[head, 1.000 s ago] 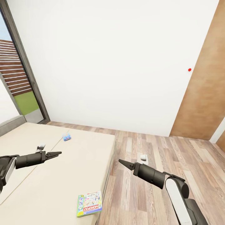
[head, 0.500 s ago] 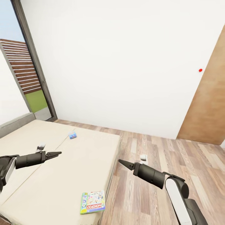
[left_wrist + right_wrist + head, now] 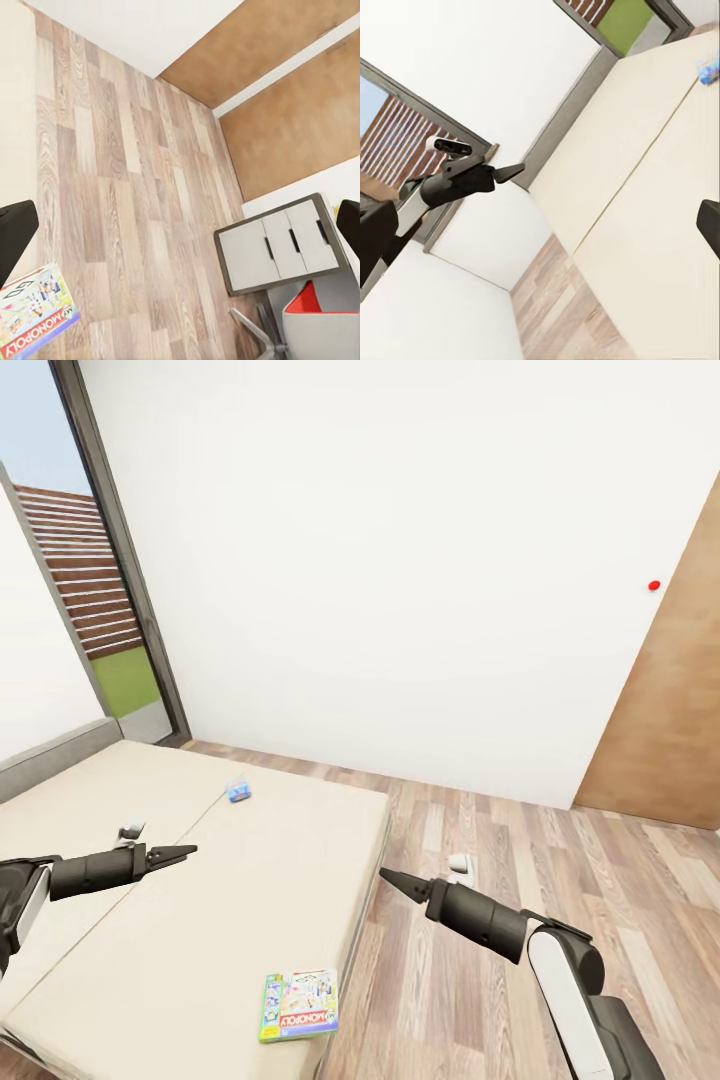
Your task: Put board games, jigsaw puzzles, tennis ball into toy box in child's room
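Observation:
The wide cream bed (image 3: 210, 900) fills the lower left of the head view. Near its front corner lies a green-edged board game (image 3: 299, 1005) with a Monopoly lid, which the left wrist view also catches (image 3: 34, 313). A small blue board game (image 3: 240, 791) rests near the bed's far edge and appears again in the right wrist view (image 3: 709, 69). My left gripper (image 3: 186, 851) hovers over the bed, open and empty, its fingers (image 3: 15, 240) spread wide. Over the floor beside the bed, my right gripper (image 3: 391, 878) is open and empty too.
A wood-plank floor (image 3: 520, 920) runs right of the bed to a white wall (image 3: 380, 560) and a brown wooden panel (image 3: 670, 720). A dark-framed glass door (image 3: 130, 610) stands at the far left. A grey cabinet (image 3: 281, 244) and a red-and-white chair (image 3: 322, 326) appear in the left wrist view.
The whole picture has shifted right, so the camera has turned left. Both arms hold the same pose. The board games lie where they were on the bed.

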`<state>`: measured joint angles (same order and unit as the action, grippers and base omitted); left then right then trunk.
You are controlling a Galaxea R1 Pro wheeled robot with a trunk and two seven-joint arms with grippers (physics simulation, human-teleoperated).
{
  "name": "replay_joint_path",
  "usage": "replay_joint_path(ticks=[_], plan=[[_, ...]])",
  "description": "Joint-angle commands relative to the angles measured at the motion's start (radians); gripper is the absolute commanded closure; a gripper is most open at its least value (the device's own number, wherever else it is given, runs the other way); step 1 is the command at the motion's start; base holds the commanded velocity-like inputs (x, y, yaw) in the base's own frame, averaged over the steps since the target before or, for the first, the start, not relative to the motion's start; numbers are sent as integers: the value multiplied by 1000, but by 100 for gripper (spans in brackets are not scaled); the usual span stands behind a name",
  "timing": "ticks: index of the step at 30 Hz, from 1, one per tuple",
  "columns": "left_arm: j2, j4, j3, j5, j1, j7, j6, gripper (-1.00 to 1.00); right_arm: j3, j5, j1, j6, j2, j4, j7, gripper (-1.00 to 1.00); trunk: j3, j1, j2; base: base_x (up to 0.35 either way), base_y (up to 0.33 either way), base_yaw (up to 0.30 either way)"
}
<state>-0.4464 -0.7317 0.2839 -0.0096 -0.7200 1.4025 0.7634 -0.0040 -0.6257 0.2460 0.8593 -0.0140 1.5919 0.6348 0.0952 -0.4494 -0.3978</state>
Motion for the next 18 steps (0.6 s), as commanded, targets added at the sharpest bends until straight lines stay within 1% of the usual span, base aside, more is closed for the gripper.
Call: replay_joint_path(ticks=[1, 12, 14, 18], plan=[[0, 0, 1, -1, -1, 4, 10, -100, -1, -1, 1, 5, -1, 0, -3, -100, 2, -1, -2, 0, -1, 2], [0, 0, 0, -1, -1, 4, 11, -100, -1, 1, 1, 4, -9, 0, -23, -100, 2, -1, -2, 9, -7, 5], [0, 0, 0, -1, -1, 4, 11, -100, 0, 1, 1, 4, -10, 1, -23, -100, 2, -1, -2, 92, -85, 110], [0, 0, 0, -1, -1, 4, 11, -100, 0, 1, 1, 4, -12, 2, -24, -100, 2, -1, -2, 126, -122, 211]])
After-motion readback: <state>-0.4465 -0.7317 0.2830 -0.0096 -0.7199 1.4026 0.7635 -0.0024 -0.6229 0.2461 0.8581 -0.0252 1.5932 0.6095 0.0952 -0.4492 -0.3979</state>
